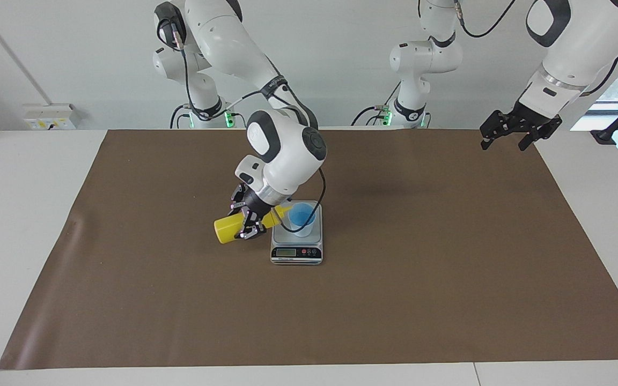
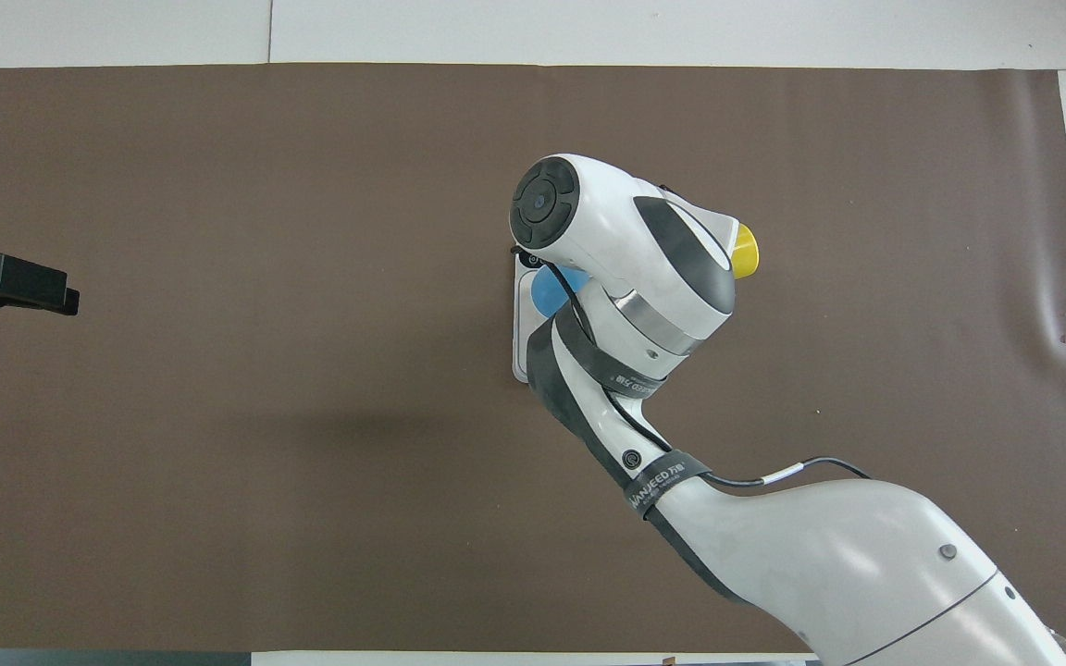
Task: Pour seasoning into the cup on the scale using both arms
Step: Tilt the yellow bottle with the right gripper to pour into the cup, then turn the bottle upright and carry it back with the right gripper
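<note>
My right gripper is shut on the yellow seasoning bottle. It holds the bottle tipped nearly flat, with the nozzle at the rim of the light-blue cup. The cup stands upright on the scale, near the middle of the brown mat. In the overhead view the right wrist hides the gripper; only the bottle's base, part of the cup and an edge of the scale show. My left gripper is open and empty, raised over the mat's edge at the left arm's end, and it waits there.
The brown mat covers most of the white table. A black cable hangs from the right wrist close to the cup.
</note>
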`<state>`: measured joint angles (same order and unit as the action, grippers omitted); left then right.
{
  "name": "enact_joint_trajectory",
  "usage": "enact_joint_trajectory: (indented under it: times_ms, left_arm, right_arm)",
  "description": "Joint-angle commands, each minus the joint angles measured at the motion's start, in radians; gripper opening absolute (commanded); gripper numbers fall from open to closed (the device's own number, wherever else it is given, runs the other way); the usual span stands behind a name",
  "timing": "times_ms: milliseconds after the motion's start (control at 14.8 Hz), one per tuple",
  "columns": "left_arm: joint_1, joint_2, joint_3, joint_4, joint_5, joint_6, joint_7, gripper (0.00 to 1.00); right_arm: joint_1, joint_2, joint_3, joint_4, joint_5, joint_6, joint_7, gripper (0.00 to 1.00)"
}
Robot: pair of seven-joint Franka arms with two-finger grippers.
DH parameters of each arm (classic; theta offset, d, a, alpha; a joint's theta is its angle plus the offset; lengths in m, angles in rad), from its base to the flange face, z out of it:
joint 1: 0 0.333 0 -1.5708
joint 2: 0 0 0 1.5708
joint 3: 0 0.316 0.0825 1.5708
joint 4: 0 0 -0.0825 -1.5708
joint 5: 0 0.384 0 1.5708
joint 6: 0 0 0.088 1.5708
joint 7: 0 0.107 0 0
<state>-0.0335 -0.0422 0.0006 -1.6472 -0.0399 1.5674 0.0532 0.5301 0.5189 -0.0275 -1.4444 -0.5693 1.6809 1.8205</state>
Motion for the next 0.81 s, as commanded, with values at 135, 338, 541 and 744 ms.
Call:
enact_joint_trajectory:
  times_ms: [135, 338, 541, 744]
  left_arm:
    - [0.012, -0.021, -0.005, -0.022, -0.012, 0.010, 0.010, 1.00]
    - [0.012, -0.021, -0.005, -0.022, -0.012, 0.010, 0.010, 1.00]
    - [0.012, -0.021, -0.005, -0.022, -0.012, 0.010, 0.010, 1.00]
    - [0.012, -0.019, -0.005, -0.022, -0.012, 0.010, 0.010, 1.00]
  right_arm:
    - [-0.012, -0.036, 0.005, -0.002, -0.024, 0.003, 0.019, 0.00]
    - [-0.027, -0.057, 0.005, 0.010, 0.012, -0.001, -0.006, 0.00]
    - [-0.074, -0.103, 0.003, 0.013, 0.121, -0.001, -0.039, 0.00]
    - [-0.159, -0.158, 0.001, 0.013, 0.261, -0.003, -0.139, 0.00]
